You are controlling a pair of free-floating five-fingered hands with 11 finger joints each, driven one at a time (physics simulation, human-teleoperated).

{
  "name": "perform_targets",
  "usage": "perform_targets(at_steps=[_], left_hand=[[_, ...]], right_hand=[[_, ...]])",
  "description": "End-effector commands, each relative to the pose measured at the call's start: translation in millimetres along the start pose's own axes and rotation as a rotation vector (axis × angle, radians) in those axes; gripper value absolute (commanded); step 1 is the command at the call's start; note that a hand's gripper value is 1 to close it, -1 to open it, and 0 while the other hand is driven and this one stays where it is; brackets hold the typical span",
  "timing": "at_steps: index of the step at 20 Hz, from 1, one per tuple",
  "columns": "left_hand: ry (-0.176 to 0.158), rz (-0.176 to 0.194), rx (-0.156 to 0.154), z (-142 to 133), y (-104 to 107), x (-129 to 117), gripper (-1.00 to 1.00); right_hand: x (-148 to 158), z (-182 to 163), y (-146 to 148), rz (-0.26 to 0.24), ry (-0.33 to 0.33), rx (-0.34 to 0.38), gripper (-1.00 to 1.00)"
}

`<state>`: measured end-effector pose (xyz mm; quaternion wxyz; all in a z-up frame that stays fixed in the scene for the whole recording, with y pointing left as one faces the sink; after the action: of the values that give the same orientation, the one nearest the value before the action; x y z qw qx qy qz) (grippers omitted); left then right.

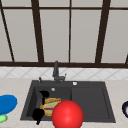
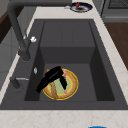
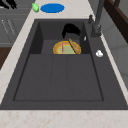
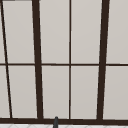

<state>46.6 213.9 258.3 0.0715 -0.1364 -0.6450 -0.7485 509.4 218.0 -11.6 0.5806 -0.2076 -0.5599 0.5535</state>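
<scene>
Hand (image 2: 53, 75) low in the left basin of the sink (image 3: 62, 106), over the yellow plate (image 2: 72, 86), fingers pointing down above it, not touching. Plate flat on the basin floor, close to the back and left walls. Wide free drainboard (image 1: 90, 100) to the right. Red ball (image 1: 67, 114) at the front rim. Blue dish (image 1: 7, 103) on the table, left of the sink

red ball (image 1: 67, 114) hides plate (image 1: 50, 105) front | dark dish (image 1: 125, 109) cut by right edge
</scene>
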Motion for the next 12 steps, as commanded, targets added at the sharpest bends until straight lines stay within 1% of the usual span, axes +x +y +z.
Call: perform_targets(at_steps=[1,2,4,5,6,10,12], left_hand=[[0.000,0.000,0.000,0.0,0.0,0.0,0.00],[0.000,0.000,0.000,0.0,0.0,0.0,0.00],[0.000,0.000,0.000,0.0,0.0,0.0,0.00],[0.000,0.000,0.000,0.0,0.0,0.0,0.00],[0.000,0.000,0.000,0.0,0.0,0.0,0.00],[0.000,0.000,0.000,0.0,0.0,0.0,0.00],[0.000,0.000,0.000,0.0,0.0,0.0,0.00]], right_hand=[[1.8,8.2,1.4,0.090,0.039,0.049,-1.00],[2.9,9.2,0.6,0.121,0.044,0.052,-1.00],[4.9,5.0,1.0,0.159,0.058,0.039,-1.00],[5.8,5.0,1.9,0.156,0.068,0.035,-1.00],[0.1,2.0,4.4,0.088,0.042,0.028,-1.00],[1.8,5.3,2.8,0.078,0.039,0.034,-1.00],[-4.4,18.3,0.1,0.086,0.033,0.013,-1.00]])
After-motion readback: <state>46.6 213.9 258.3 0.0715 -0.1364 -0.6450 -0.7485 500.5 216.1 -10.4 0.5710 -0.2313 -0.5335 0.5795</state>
